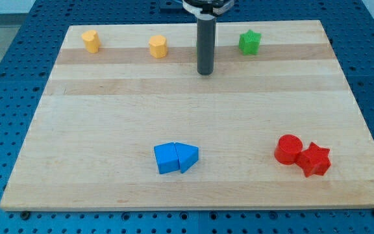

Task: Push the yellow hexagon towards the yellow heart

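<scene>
Yellow hexagon (158,47) — just left of my tip (204,73).

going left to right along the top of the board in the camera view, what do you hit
yellow heart → yellow hexagon → my tip, to the hexagon's right and slightly lower in the view → green star

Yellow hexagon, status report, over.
My tip on the board, right of yellow hexagon, not touching. Yellow heart further left. Nothing between the two yellows.
</scene>
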